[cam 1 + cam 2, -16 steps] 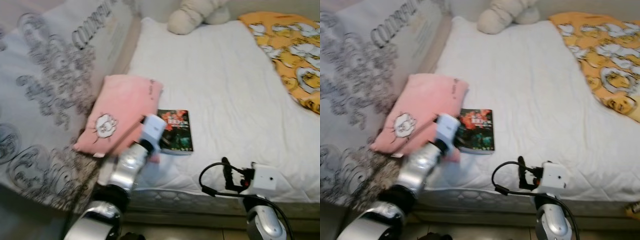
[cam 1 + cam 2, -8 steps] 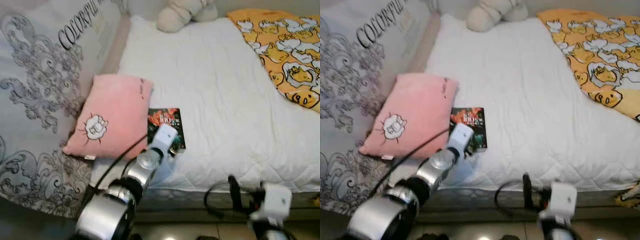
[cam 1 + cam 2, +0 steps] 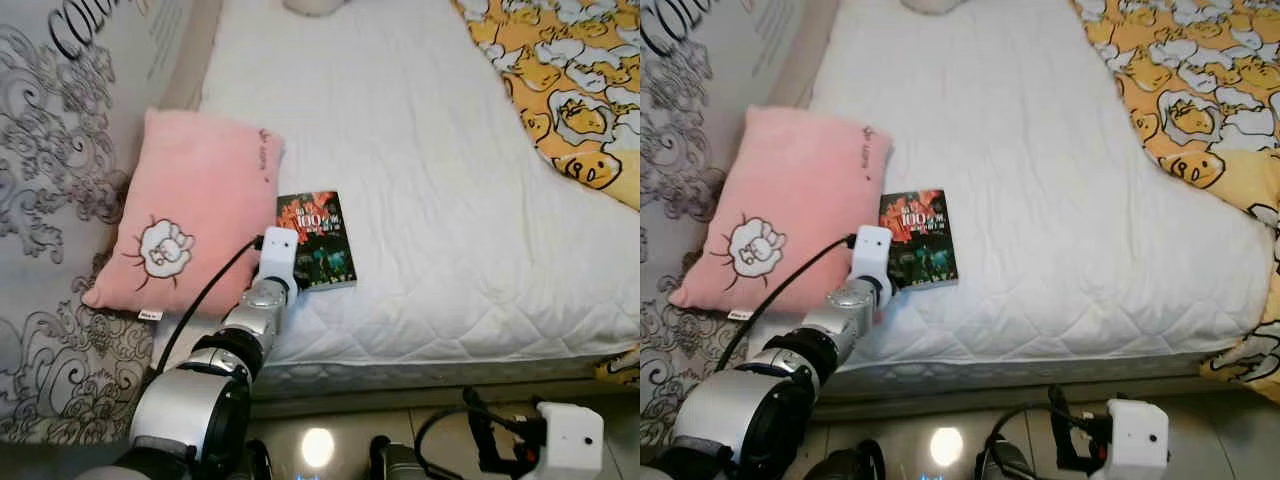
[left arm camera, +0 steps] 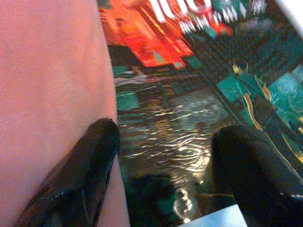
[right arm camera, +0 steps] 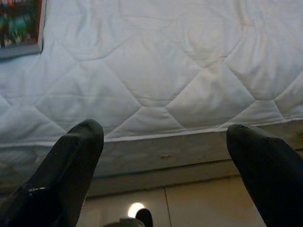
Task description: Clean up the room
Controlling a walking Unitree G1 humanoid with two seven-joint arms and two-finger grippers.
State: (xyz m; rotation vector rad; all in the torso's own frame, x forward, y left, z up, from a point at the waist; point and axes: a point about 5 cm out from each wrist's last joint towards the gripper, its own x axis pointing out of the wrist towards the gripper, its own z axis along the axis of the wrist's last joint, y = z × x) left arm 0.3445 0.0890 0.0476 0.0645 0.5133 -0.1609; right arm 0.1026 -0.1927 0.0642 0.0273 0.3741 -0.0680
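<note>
Book (image 3: 316, 240) flat on the white mattress (image 3: 430, 200), near the bed's front edge, cover up: red and teal artwork, white lettering. Its left side lies just beside the pink pillow (image 3: 190, 225), which sits at the book's 9 o'clock.

Left gripper (image 4: 168, 142) is stretched out over the bed, directly above the lower part of the book. Released: fingers spread wide. One finger (image 4: 80, 165) sits over the seam where pillow meets book, the other (image 4: 255, 170) over the cover toward the book's far side. Whether the tips touch the cover cannot be told. The pillow edge crowds the gripper's near finger.

Right gripper (image 5: 165, 156) is low, off the bed, fingers spread apart, holding nothing, facing the mattress's quilted side and the tiled floor (image 5: 199, 208).

Yellow duck-print blanket (image 3: 560, 80) covers the bed at the book's 2 o'clock, well apart. Grey patterned fabric (image 3: 60, 150) lies beyond the pillow at 9 o'clock.
</note>
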